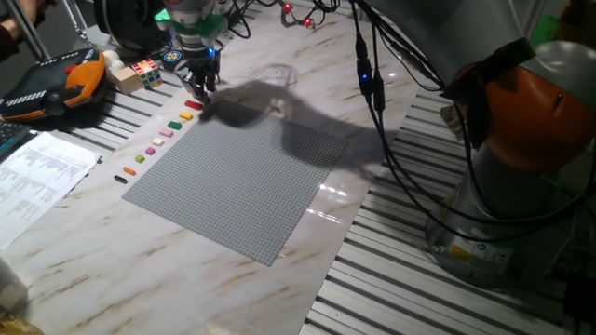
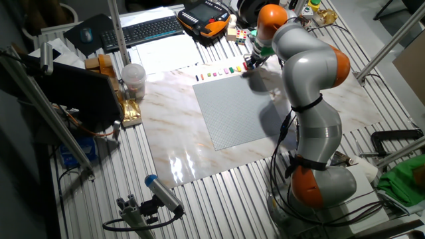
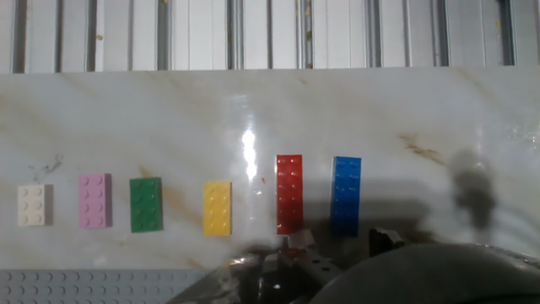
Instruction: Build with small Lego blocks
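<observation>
Small Lego blocks lie in a row on the marble beside the grey baseplate [image 1: 242,177]. The hand view shows white [image 3: 32,205], pink [image 3: 94,201], green [image 3: 146,204], yellow [image 3: 217,208], red [image 3: 289,193] and blue [image 3: 345,195] blocks. One fixed view continues the row past the red block [image 1: 193,104] down to an orange [image 1: 130,169] and a black one [image 1: 120,179]. My gripper [image 1: 201,86] hangs low over the row's far end, open and empty. Its fingertips [image 3: 297,247] stand either side of the blue block's near end. It also shows in the other fixed view [image 2: 251,62].
A multicoloured puzzle cube [image 1: 146,71] and a wooden block [image 1: 127,80] sit just behind the row. An orange-and-black pendant [image 1: 56,84] and printed sheets [image 1: 37,177] lie left of it. Cables hang over the table's back. A keyboard [image 2: 143,30] and cup [image 2: 133,78] stand farther off.
</observation>
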